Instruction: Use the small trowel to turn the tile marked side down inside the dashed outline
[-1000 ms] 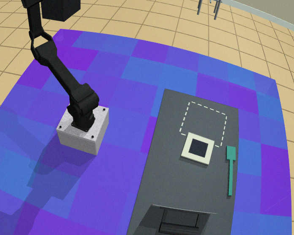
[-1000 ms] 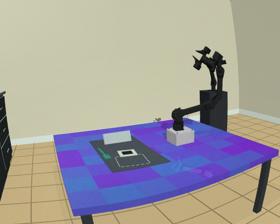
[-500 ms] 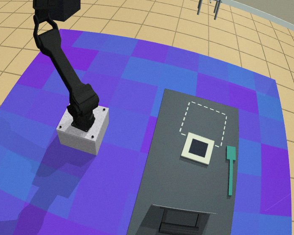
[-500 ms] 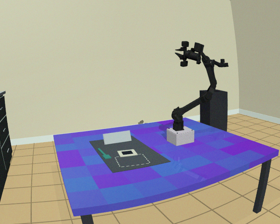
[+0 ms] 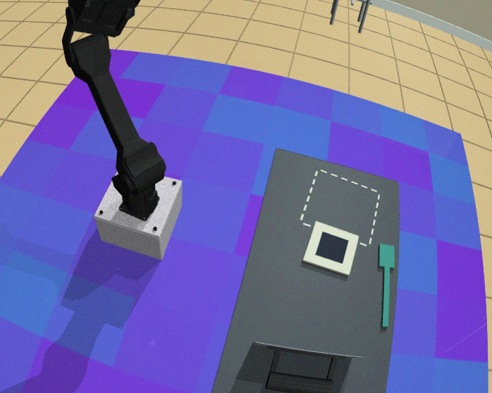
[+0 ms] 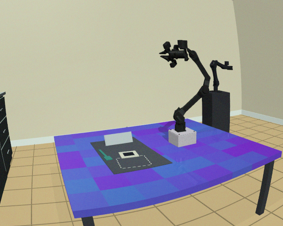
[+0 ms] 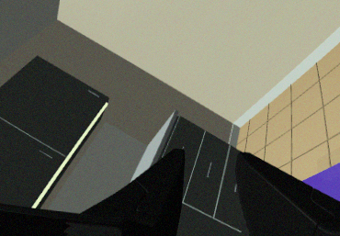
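In the exterior view, the near edge of the patterned table [image 5: 187,291] [image 6: 141,181] was seen first, with the dark mat [image 5: 280,296] [image 6: 153,156] laid flat beyond it. The dashed outline [image 5: 354,183] [image 6: 136,167] was marked toward the mat's near end.

Just behind it, the tile [image 5: 309,253] [image 6: 122,154] was found lying flat, its dark square facing up. One edge of the tile was laid over the outline's far side; most of the tile was left outside. It had not been turned. The green trowel [image 5: 386,256] [image 6: 107,157] was seen lying on the mat near one long edge, apart from the tile, with its blade pointed toward the near end and its handle away. Farther back, a pale panel [image 5: 307,349] [image 6: 118,138] was stood on the mat.

The arm [image 5: 117,114] [image 6: 201,67] was mounted on a speckled block [image 5: 170,215] [image 6: 186,139] beside the mat and was raised well above the table. The gripper [image 6: 160,54] [image 7: 209,161] was held high, well apart from tile and trowel. Its fingers were parted by a narrow gap, with nothing gripped.

Behind the table, a second arm [image 6: 215,75] was seen on a dark pedestal [image 6: 220,111], with the pale wall [image 6: 88,60] farthest back.
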